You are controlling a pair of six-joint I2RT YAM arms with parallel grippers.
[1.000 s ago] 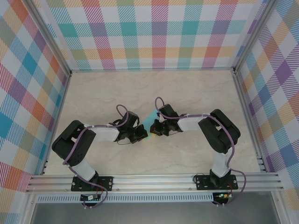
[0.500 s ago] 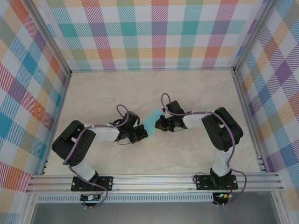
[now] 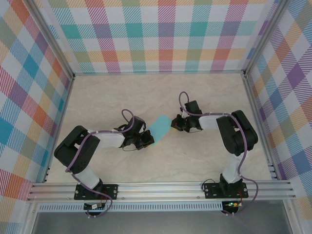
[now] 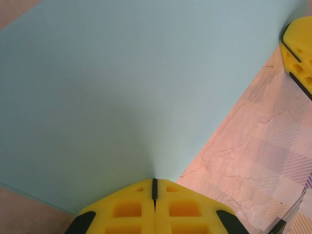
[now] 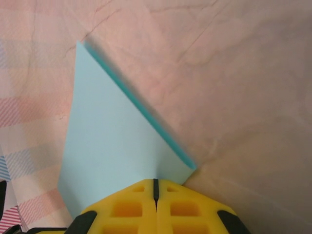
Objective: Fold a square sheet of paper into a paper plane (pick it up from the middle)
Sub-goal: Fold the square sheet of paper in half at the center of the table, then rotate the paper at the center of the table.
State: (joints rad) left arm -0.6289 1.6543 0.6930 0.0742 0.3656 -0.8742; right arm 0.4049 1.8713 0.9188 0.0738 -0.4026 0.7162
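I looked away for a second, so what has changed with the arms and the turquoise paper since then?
The right arm swung rightward and farther from its base, jaws shut on an edge of the thin turquoise paper sheet, sliding along it so more shows between the arms. The left arm stayed put, jaws shut on the opposite edge; nothing was let go.

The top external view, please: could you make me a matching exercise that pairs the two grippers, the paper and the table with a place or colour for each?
Column one:
1. left gripper
2. right gripper
3. square sheet of paper
4. table

Column two:
A. turquoise
B. shut on the sheet's far right end
C. pale marbled beige
D. shut on the sheet's near left end

Pairs: 1-D, 2-B, 3-A, 4-C.
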